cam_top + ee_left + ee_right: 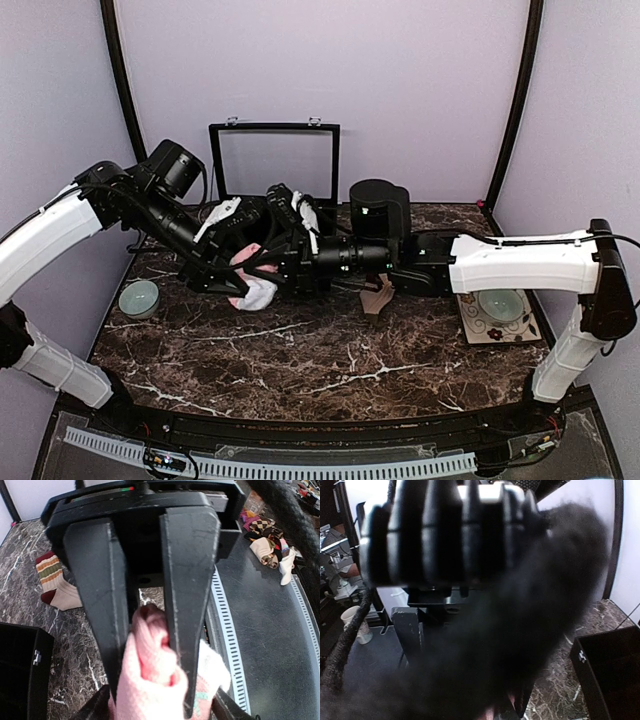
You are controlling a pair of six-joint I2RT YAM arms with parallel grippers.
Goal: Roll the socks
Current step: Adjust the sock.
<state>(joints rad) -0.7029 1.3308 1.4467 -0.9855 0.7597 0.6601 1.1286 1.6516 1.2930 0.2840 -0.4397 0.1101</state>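
Pink sock (150, 680) — soft knit; table (300, 360) — glossy marble

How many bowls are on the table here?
2: green bowl at far left; pale bowl on the patterned mat at right. Others may be hidden.

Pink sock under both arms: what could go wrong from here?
The pink fabric sock is bunched between the fingers of the left gripper; pulling away could drag it loose. The left arm and right arm overlap above it, so they might collide. The right wrist view is smeared dark.
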